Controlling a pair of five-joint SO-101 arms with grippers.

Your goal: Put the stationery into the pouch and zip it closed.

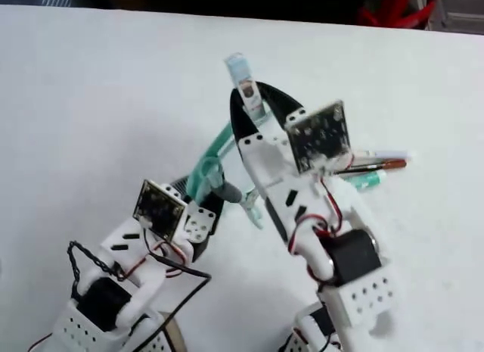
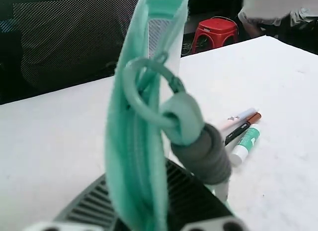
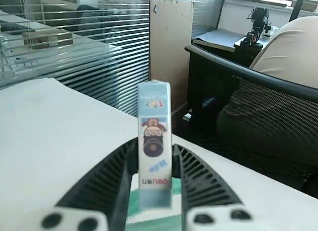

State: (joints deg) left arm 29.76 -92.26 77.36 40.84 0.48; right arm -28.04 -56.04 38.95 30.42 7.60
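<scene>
My left gripper is shut on a teal pouch and holds it upright on edge above the table. In the left wrist view the pouch rises from the gripper, with a ring zipper pull and a grey tag hanging beside it. My right gripper is shut on a white eraser in a printed sleeve, just beyond the pouch's upper end. The eraser stands upright between the black fingers of my right gripper, with teal pouch fabric directly below.
Two pens and a green-and-white tube lie on the white table to the right of the right arm; the pens and tube lie beyond the pouch. Chairs and a red stool stand past the table's edge.
</scene>
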